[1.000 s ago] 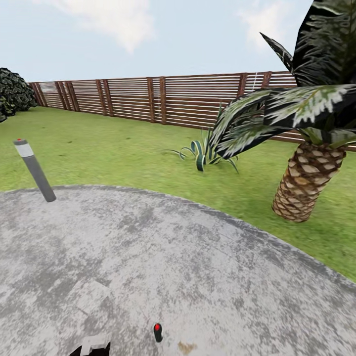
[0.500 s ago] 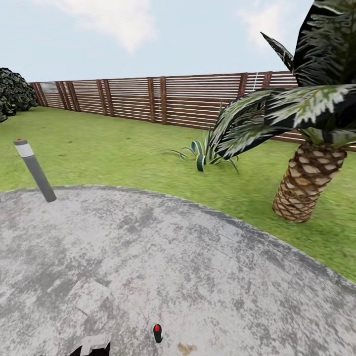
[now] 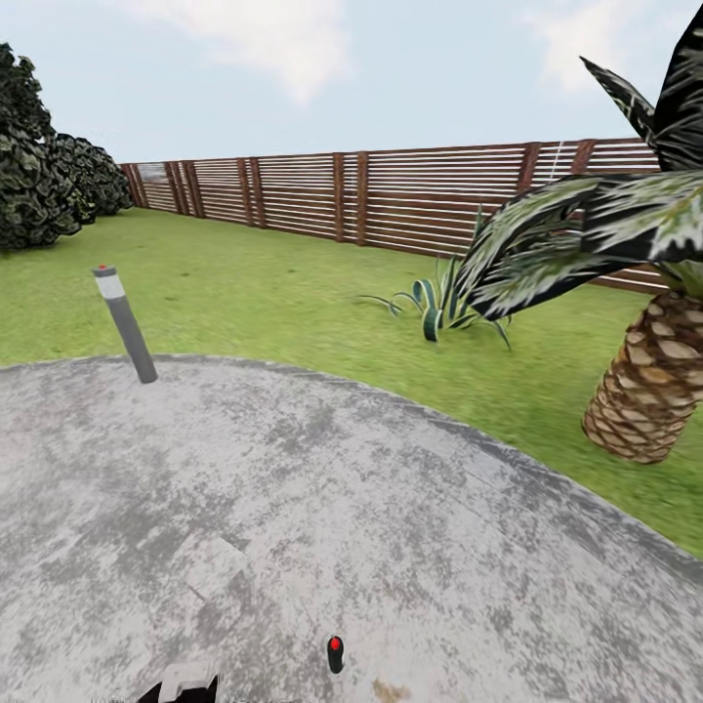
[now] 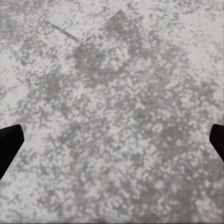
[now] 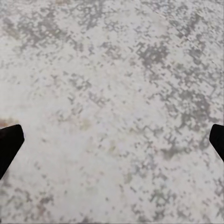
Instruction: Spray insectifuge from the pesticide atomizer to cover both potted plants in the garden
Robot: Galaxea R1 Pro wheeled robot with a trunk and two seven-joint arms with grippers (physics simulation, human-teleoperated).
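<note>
- I am looking out over the garden: the lawn (image 3: 244, 303) is stretching back to the brown slatted fence (image 3: 391, 195), with dark bushes (image 3: 44, 186) standing at the far left.
- The round grey patio (image 3: 322, 508) is taking up the near ground, and both wrist views are looking straight down onto its mottled paving.
- A big palm tree (image 3: 649, 391) is rising at the right on the grass, its fronds hanging over toward the middle.
- One potted plant (image 3: 434, 308) is sitting on the lawn beyond the patio edge, near the fence and partly under the palm fronds; I cannot make out its pot.
- A grey bollard lamp (image 3: 124, 322) is leaning at the patio's far left edge.
- The pesticide atomizer (image 3: 335, 654) is standing upright on the patio close in front of me, a small dark bottle showing a red spot.
- My left tool (image 4: 112, 144) is hanging released, its dark fingertips wide apart over bare paving.
- My right tool (image 5: 112, 144) is likewise spread open and gripping nothing.
</note>
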